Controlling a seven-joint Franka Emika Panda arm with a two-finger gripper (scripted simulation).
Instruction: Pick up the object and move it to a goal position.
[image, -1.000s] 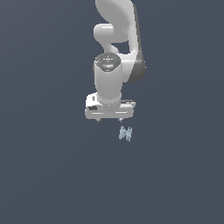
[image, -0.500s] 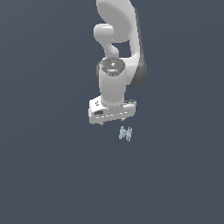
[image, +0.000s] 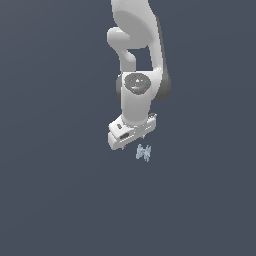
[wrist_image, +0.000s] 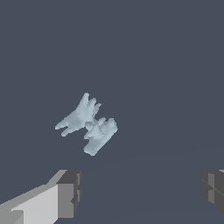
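early stage: the gripper (image: 131, 142), jaws spread wide and empty, hangs just left of the ungrasped object (image: 144, 152) in the exterior view; grasp and transfer remain.

Surface: one flat, uniform dark slate-grey plane (image: 55, 200) fills the exterior view edge to edge; whether it is floor or counter cannot be told.
Texture: none visible; no seams, tiles, grain or markings in either view.
Walls: cannot be told apart from the ground; no horizon line or corner shows.
Furniture: nothing to record beyond the plain grey field.
Light: soft and even, with no sharp highlights on the background; tone reads nearly the same all over the exterior view.
Wrist view: same slate-grey ground (wrist_image: 175, 65); a faint, slightly lighter diagonal band crosses it low in the picture.
Shadows: none clearly cast on the grey surface.
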